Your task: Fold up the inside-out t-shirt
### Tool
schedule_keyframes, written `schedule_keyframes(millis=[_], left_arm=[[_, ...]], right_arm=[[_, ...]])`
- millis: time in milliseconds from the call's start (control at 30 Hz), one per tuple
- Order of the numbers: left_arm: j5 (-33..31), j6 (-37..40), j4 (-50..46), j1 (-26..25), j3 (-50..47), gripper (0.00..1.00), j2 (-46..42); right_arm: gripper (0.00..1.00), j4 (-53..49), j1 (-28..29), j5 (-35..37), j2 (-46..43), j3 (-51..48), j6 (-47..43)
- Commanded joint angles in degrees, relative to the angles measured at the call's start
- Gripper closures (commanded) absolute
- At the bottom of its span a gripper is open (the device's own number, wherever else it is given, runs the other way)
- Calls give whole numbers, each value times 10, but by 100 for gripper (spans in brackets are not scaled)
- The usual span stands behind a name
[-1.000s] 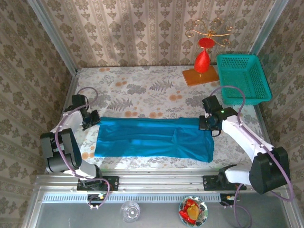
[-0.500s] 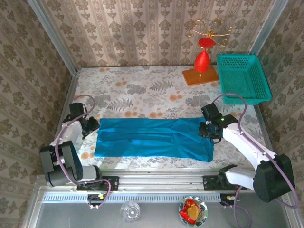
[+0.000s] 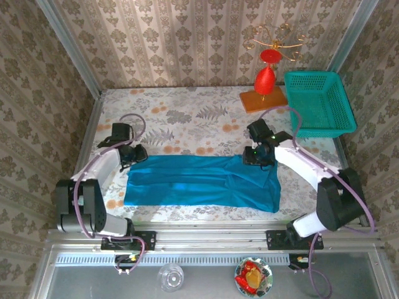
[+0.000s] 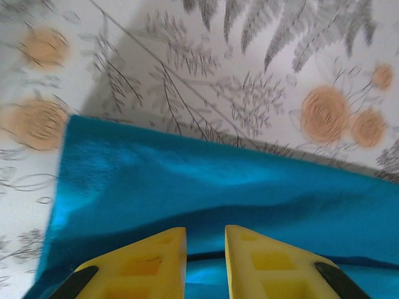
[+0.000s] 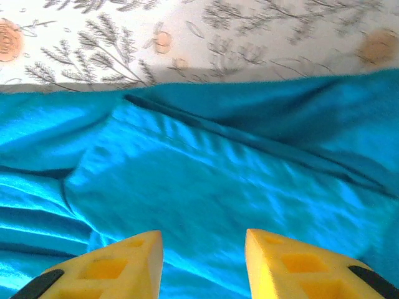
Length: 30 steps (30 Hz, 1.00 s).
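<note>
**Shirt flat on table, both grippers part-open over its far edge**

Top view:
- T-shirt (image 3: 199, 180) lies as a long flat band across the near half of the table (image 3: 187, 112), long axis left-right. Right end is wider, with a fold line running through it.
- Left gripper (image 3: 136, 154) sits at the shirt's far-left corner.
- Right gripper (image 3: 257, 157) sits on the far edge, towards the right end.
- Green basket (image 3: 319, 103) is at the far right, well apart from the shirt. Red ornament on a wood base (image 3: 267, 78) stands just left of it.

Left wrist:
- Left gripper (image 4: 206, 232) has its yellow fingers (image 4: 156, 258) a narrow gap apart with nothing pinched; blue cloth shows through the gap.
- Shirt (image 4: 218, 180) fills the lower half, its corner at left, and its edge runs diagonally against the floral table (image 4: 249, 75).

Right wrist:
- Right gripper (image 5: 204, 233) has its fingers (image 5: 124, 258) clearly apart and empty, pointing over the cloth.
- Shirt (image 5: 206, 168) is rippled here, with a raised seam or fold crossing diagonally.
- Table (image 5: 187, 37) shows as a strip beyond the far edge.
</note>
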Motion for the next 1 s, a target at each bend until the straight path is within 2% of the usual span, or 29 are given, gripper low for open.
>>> schedule_keyframes(millis=[0,100,333,600,700,867,933,967], left_arm=[[6,2,-26,-3,2,75,39],[10,-3,-22,-3,-17,74,44],[11,-23,-5,-2,-81,74,-7],[-2,-26,-12,-1,-91,74,-31],[-6,-26,-15,1,-88,73,-41],[-7,-25,-24,0,-76,73,-54],[-4,-26,-26,0,-70,73,-61],[0,-25,-26,-1,-68,73,-63]], right_arm=[[58,3,11,-19,35,33,-17],[56,4,12,-33,72,59,-29],[50,-18,14,-40,156,130,-70],[53,-34,15,-25,234,186,-84],[60,-44,16,-18,246,197,-82],[93,-69,29,7,218,191,-75],[100,-78,38,16,186,176,-64],[100,-82,41,17,172,168,-57]])
